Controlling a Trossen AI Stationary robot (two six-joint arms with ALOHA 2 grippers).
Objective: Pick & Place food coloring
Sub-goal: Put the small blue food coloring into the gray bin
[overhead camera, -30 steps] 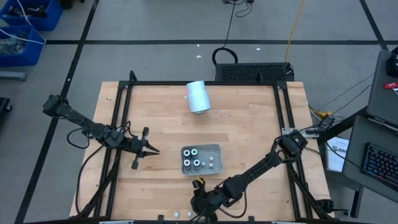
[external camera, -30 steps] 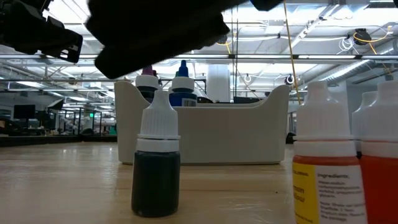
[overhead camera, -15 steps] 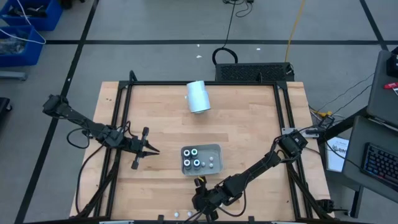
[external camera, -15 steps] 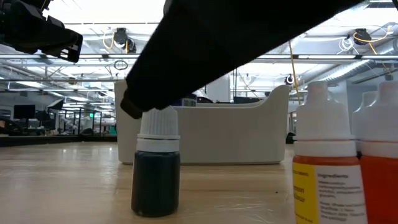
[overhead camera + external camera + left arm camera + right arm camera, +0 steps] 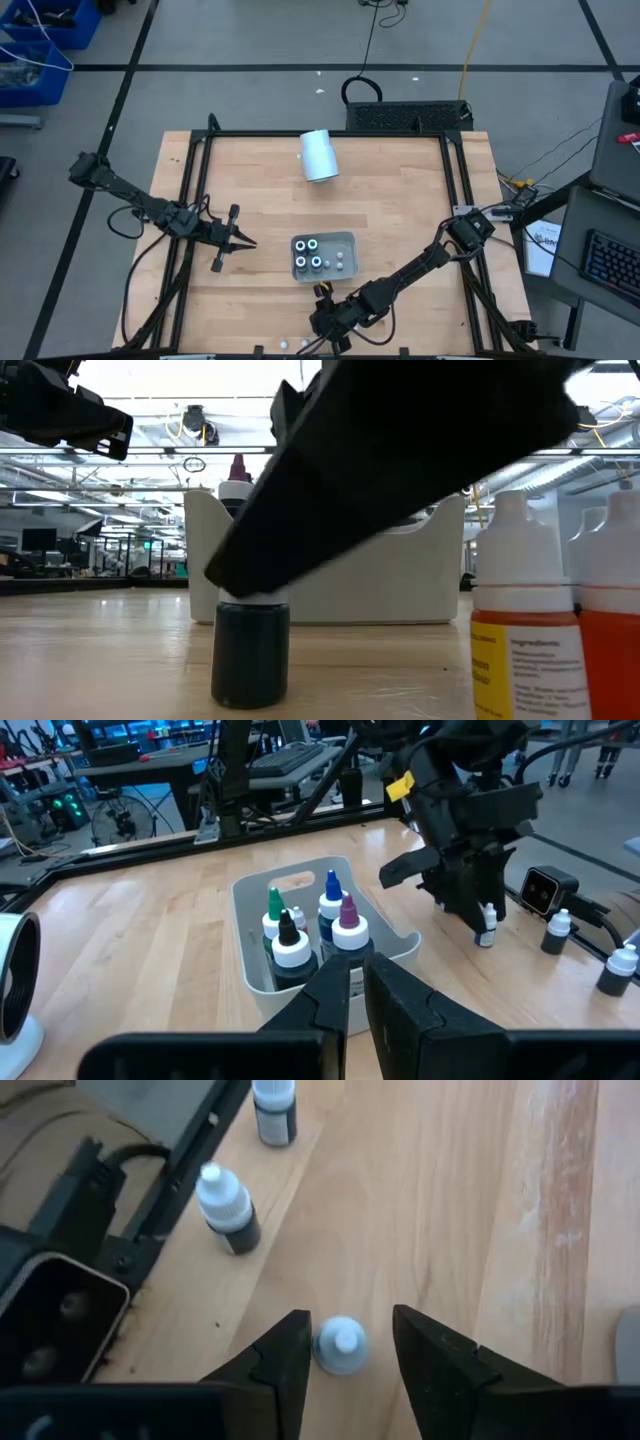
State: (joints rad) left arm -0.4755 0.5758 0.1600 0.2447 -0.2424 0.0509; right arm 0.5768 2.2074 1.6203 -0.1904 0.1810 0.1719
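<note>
Wooden table (image 5: 390,200) with grey tray (image 5: 322,255), warehouse-like room beyond.

On the table (image 5: 400,200), the tray (image 5: 323,256) sits just past centre toward 6 o'clock, bottles (image 5: 305,925) standing in it — the cylinder (image 5: 319,155) lies at 12, loose bottles (image 5: 228,1208) along the 6 o'clock edge.

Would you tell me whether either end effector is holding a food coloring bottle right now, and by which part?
Nothing is held yet. The right end effector straddles a bottle's white cap with open fingers.
</note>
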